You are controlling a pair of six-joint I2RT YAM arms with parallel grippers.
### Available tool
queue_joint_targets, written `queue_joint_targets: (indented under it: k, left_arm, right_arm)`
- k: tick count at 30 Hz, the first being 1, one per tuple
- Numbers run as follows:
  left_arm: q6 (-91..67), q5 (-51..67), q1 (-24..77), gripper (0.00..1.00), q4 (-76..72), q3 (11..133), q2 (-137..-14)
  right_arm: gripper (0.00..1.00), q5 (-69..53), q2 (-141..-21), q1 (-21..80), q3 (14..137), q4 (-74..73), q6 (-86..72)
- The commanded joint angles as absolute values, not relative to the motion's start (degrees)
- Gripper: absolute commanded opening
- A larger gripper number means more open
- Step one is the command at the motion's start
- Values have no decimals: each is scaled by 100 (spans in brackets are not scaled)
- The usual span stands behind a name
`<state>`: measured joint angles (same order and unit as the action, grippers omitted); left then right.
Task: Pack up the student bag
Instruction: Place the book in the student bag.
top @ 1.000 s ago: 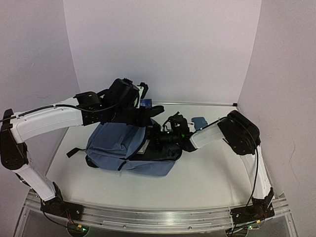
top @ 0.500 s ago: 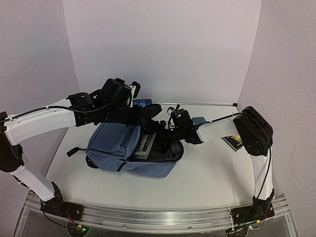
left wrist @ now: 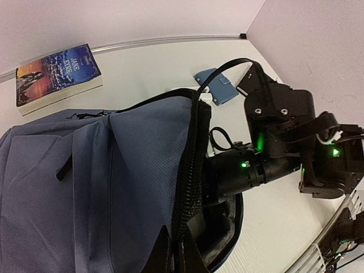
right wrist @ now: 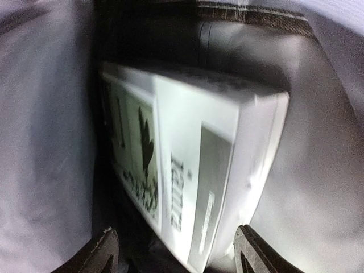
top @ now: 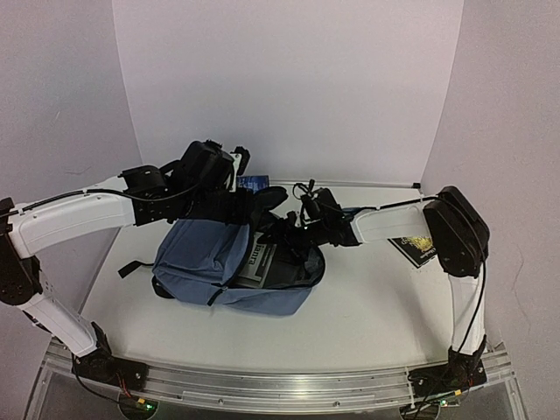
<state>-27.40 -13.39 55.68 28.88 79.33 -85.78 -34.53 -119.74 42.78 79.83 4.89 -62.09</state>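
The student bag (top: 201,254) looks soft and saggy, so its stiffer zip rim seems the best hold. The left gripper (left wrist: 173,253) is clamped there; the right gripper (right wrist: 177,253) reaches inside, jaws apart.

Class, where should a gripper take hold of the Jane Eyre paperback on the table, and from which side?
Take the long side edge facing the student bag. The Jane Eyre paperback lies flat, cover up, so there is probably nothing to pinch from above; come low from the bag side, one finger under that edge, one on the cover.
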Motion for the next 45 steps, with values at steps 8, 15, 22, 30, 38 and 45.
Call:
queue_joint_targets:
  k: [8,15,22,30,38,45]
  left_arm:
    - [-2789,-1234,5502,0,2443,7887,-8386]
    - [-2945,-1126,5331,0,2496,7613,-8232]
    - [-3083,-1228,5221,0,2771,7139,-7950]
    - [-2874,-633,5194,20,2821,6899,-8214]
    - [-2528,-72,5058,86,2591,7337,-8650]
    - [-2156,824,4405,100,2544,8316,-9613]
  right_arm:
    - [65,-3715,-12797,4502,8976,1304,-6593]
    - [68,-3968,-12379,4419,8566,2013,-6668]
    - [77,-3747,-11238,3745,7816,359,-4977]
    - [78,-3753,-10222,2959,7214,-941,-3629]
    - [85,-3598,-9679,2183,7010,-1099,-3043]
    - [90,-3864,-10006,2172,7121,-1099,-3094]
